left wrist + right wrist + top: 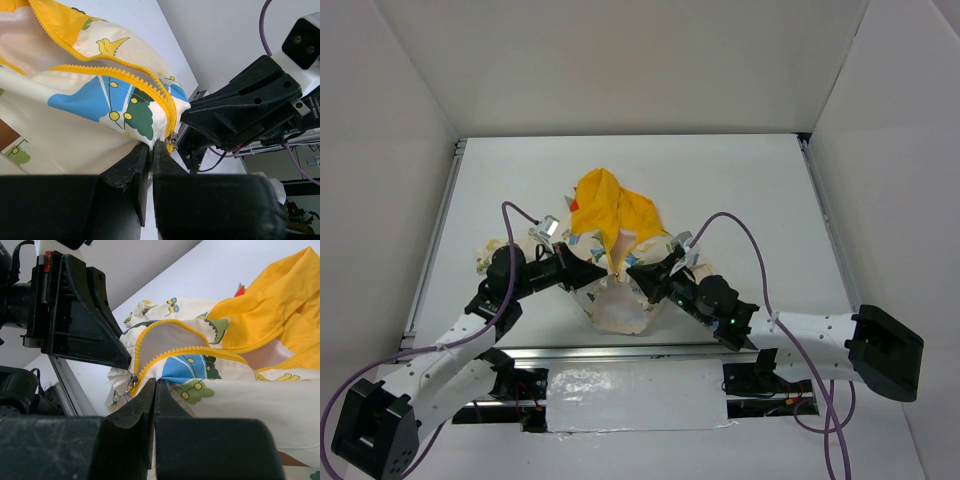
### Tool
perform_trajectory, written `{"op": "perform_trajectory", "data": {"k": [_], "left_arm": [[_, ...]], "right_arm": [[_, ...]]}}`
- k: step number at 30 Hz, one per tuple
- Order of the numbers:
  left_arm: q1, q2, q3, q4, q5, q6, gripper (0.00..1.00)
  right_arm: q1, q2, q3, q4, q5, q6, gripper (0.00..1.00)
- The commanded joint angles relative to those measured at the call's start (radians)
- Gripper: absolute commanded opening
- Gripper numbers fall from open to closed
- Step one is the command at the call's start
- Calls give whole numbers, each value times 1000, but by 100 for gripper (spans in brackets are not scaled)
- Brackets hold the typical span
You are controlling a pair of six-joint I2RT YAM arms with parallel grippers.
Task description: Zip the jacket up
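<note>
left gripper (152, 147): comes in from the left, well above the table; jaws drawn almost together, pinching a fold of cream fabric at the near hem.
right gripper (155, 385): comes in from the right, facing the other; jaws pressed together on the hem fabric on its own side of the opening.
gap between the two: small; in each wrist view the opposite gripper's tip reaches the foot of the zipper.
jacket (615, 305): mid-table between the two grippers, hem toward the arm bases and bunched up where it is held, front facing up.
slider (133, 383): sits at the bottom of the zipper, by the hem; just beside the left fingertips, a little off to the side of the right ones.
nearer arm: the left looks closer to the slider, though both are near; whether either touches it i cannot tell.
zipper (125, 75): open; two yellow rows of teeth part just above the slider and spread toward the collar.
long axis: runs near to far, from the hem straight away from the arms toward the hood.
hood (610, 205): yellow-orange, crumpled at the far end of the jacket.
table (740, 180): white, walled on three sides.
judgement: one gripper would need to take the slider and draw it away toward the hood while the other holds the hem.
</note>
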Motion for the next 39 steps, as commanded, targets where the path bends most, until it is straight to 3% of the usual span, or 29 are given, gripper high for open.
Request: {"op": "perform_trajectory", "data": {"k": [1, 25, 39], "left_arm": [[-4, 7, 27, 61, 25, -1, 0], [-4, 20, 50, -9, 73, -21, 0], [-5, 13, 98, -222, 105, 94, 0]], "right_arm": [[-6, 10, 29, 79, -2, -24, 0], [-12, 44, 91, 48, -22, -71, 0], [-34, 63, 159, -24, -69, -61, 0]]}}
